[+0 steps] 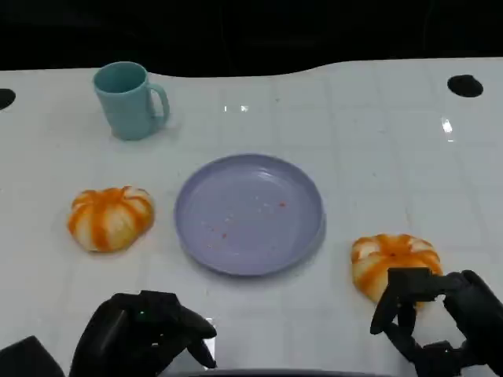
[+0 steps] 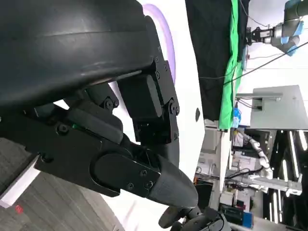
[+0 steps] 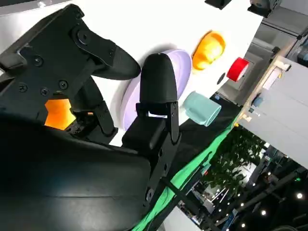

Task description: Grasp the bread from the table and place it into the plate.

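Bread (image 1: pixel 391 261) on table, right hand (image 1: pixel 440 322) shut beside.

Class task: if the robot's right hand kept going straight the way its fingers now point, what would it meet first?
Most likely the left hand: the right hand points left towards it, fingers closed, though depth is hard to judge.

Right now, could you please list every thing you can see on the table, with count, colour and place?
bread: two, orange and cream; one left of the plate, one right of it, beside the right hand.
plate: one, lilac, middle of the table, nothing on it but crumbs.
mug: one, teal, upright, far left behind the plate.
table: one, white.
left hand: one, black, near edge, holding nothing.
right hand: one, black, fingers closed, beside the right bread.
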Tool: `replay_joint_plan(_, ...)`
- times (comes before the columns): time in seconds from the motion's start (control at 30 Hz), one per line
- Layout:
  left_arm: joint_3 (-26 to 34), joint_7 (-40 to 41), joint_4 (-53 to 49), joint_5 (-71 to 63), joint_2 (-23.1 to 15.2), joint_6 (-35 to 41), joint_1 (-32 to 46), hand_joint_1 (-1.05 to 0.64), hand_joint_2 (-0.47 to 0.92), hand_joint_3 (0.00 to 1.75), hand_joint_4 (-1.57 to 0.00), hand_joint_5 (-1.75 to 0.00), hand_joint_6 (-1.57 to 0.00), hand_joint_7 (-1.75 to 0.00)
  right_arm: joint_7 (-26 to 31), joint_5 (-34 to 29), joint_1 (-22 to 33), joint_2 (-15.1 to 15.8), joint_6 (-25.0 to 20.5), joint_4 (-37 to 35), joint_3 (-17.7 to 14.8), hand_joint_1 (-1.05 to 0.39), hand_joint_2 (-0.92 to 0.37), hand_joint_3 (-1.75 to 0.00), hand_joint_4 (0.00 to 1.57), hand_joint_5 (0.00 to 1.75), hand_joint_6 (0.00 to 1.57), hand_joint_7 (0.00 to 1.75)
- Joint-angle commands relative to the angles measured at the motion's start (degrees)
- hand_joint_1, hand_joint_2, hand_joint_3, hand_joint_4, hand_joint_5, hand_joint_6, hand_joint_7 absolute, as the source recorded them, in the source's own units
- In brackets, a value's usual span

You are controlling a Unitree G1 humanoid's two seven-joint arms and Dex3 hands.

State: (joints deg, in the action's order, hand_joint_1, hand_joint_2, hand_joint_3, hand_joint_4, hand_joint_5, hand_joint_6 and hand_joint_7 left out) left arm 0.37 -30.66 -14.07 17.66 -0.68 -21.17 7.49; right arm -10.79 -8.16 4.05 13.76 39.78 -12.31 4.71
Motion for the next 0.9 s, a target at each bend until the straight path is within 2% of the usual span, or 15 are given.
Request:
replay_joint_plan(0.03,0.66,-0.07,-0.18,-0.04,-0.79,-0.44,-0.29,-0.98,0.92,0.02,-1.11,-1.12,-1.33,-0.44,0.29,0.57,-0.41,0.21,0.85,-0.31,-0.36,-0.12,-0.33,-1.24,0.89,1.66,0.91,1.18)
replay_joint_plan(0.17,0.59,0.17,-0.30,-0.51,-0.78,-0.92,-0.28,-0.98,0.92,0.03,-1.11,-1.12,-1.33,-0.45,0.94,0.81,-0.16,-0.37,0.27,0.18,-0.69,-0.11,-0.32,-1.28,0.89,1.61,0.91,1.11)
replay_joint_plan(0.27,0.48,0.45,0.31,-0.34,-0.68,0.05,-0.11,-0.99,0.92,0.03,-1.11,-1.13,-1.34,-0.45,1.58,1.24,0.10,-0.88,-0.34,1.01,-1.15,-0.10,-0.38,-1.20,0.84,1.38,0.89,0.84)
replay_joint_plan(0.33,0.42,0.37,0.45,-0.27,-0.68,0.19,-0.09,-0.99,0.92,0.02,-1.11,-1.13,-1.34,-0.46,2.33,1.08,0.03,-1.16,0.08,1.31,-1.61,-0.14,-0.40,-1.13,0.78,1.18,0.87,0.65)
replay_joint_plan(0.47,0.44,0.04,0.22,-0.08,-0.74,0.10,-0.22,-0.99,0.92,0.02,-1.11,-1.13,-1.33,-0.46,3.06,0.53,0.24,-0.92,-1.57,4.31,-2.48,-0.20,-0.47,-0.95,0.63,1.04,0.79,0.47)
replay_joint_plan(0.57,0.46,0.02,-0.09,-0.24,-0.79,-0.22,-0.39,-0.98,0.92,0.02,-1.10,-1.12,-1.33,-0.46,5.06,-4.97,-0.13,0.48,-1.66,6.26,-3.59,-0.25,-0.60,-0.66,0.57,0.87,0.74,0.34)
replay_joint_plan(0.6,0.47,0.06,-0.15,-0.26,-0.79,-0.18,-0.44,-0.98,0.92,0.02,-1.10,-1.12,-1.33,-0.46,5.45,-6.44,-0.12,0.99,-2.21,7.17,-3.86,-0.27,-0.67,-0.51,0.57,0.78,0.73,0.27)
replay_joint_plan(0.7,0.45,0.16,-0.22,-0.39,-0.79,-0.21,-0.50,-0.99,0.92,0.02,-1.11,-1.13,-1.33,-0.46,5.34,-9.01,0.06,2.64,-4.44,9.90,-4.21,-0.35,-0.80,-0.20,0.50,0.59,0.67,0.14)
replay_joint_plan(0.73,0.41,0.10,-0.24,-0.38,-0.78,-0.18,-0.54,-0.99,0.92,0.03,-1.11,-1.13,-1.33,-0.46,4.52,-11.17,0.08,4.28,-6.09,11.63,-4.56,-0.38,-0.84,-0.12,0.46,0.54,0.63,0.10)
replay_joint_plan(0.8,0.31,-0.08,-0.19,-0.18,-0.75,0.14,-0.62,-0.98,0.92,0.02,-1.11,-1.13,-1.33,-0.46,2.13,-14.88,0.41,7.52,-10.41,15.71,-5.18,-0.48,-0.87,-0.05,0.25,0.43,0.46,0.02)
replay_joint_plan(0.9,0.16,-0.04,-0.29,-0.39,-0.71,0.00,-0.67,-0.98,0.92,0.03,-1.10,-1.13,-1.32,-0.46,-1.20,-19.04,1.36,10.67,-17.17,21.63,-5.65,-0.56,-0.86,-0.01,0.12,0.37,0.35,0.00)
